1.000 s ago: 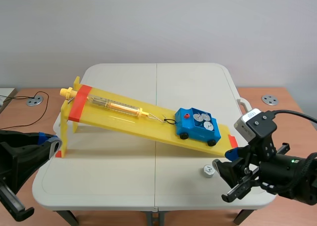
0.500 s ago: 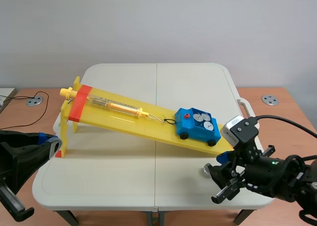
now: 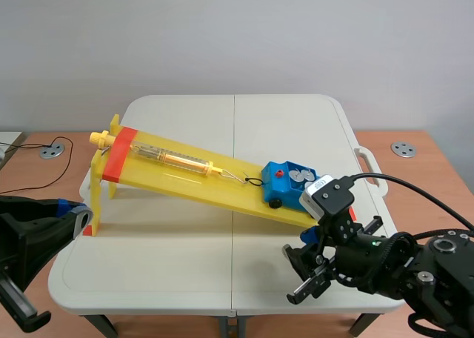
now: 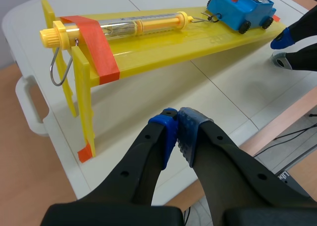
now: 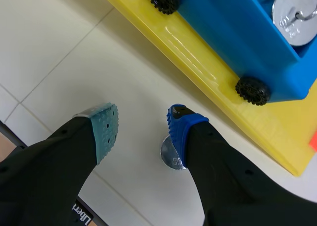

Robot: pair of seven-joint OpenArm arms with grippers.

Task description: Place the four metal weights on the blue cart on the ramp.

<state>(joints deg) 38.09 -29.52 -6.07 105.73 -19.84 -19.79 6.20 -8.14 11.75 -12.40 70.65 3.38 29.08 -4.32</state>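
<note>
Near the blue cart (image 5: 233, 42) my right hand (image 5: 141, 129) hangs spread apart, partly hiding the loose metal weight (image 5: 170, 157); my left hand (image 4: 177, 132), far from the cart, is pressed together, empty.

My left arm (image 3: 26, 242) sits low in the bottom-left corner of the scene view. The left gripper (image 4: 177, 132) is closed, pads pressed together with nothing between them. My right arm (image 3: 415, 267) comes in from the lower right and points left, tilted partly down. The right gripper (image 5: 142, 129) is partly open, its blue pad (image 5: 181, 127) facing its grey-green pad (image 5: 105, 132).
</note>
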